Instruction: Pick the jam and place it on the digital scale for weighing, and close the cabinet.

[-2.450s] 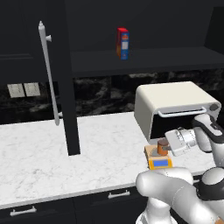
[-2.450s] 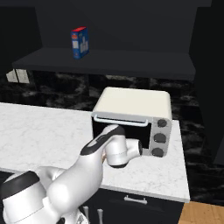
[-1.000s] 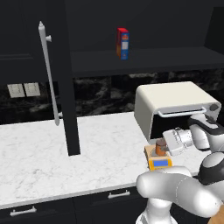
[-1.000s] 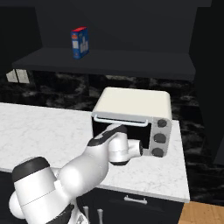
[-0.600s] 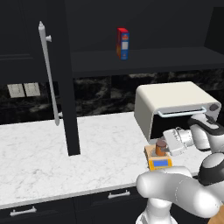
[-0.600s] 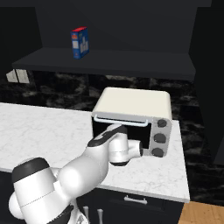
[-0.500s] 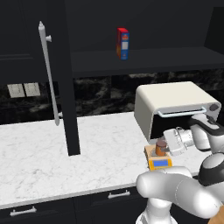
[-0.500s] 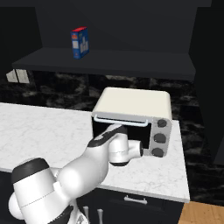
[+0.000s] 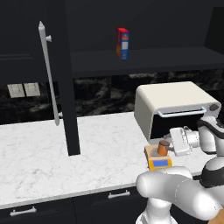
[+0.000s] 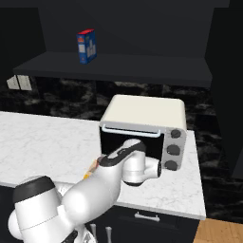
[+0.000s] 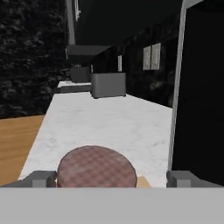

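the jam (image 9: pixel 163 147) is seen standing upright on the digital scale (image 9: pixel 158 158), which lies on the white marble worktop (image 9: pixel 100 153) just in front of the white toaster oven (image 9: pixel 175 106). in the left base view the gripper (image 9: pixel 171 142) is held level just to the right of the jar, at lid height. in the hand view the jar's brown lid (image 11: pixel 96 168) is seen between the two finger tips (image 11: pixel 40 177), with a gap on the right side only, so the jaws are spread wide and nothing is pinched by them. a corner of the scale's tan platform (image 11: pixel 143 181) is glimpsed beside the lid.

the cabinet (image 9: pixel 65 74) is left open: its black door is seen edge-on, swung out over the worktop, with the long silver bar handle (image 9: pixel 49 72) on its left face. a red and blue box (image 9: pixel 123 43) is stood on the shelf (image 9: pixel 144 60) inside the cabinet, well above and to the left of the toaster oven. in the right base view the scale and jar are largely hidden behind the white arm (image 10: pixel 95 190), and the toaster oven's three knobs (image 10: pixel 172 149) are seen on its right side.
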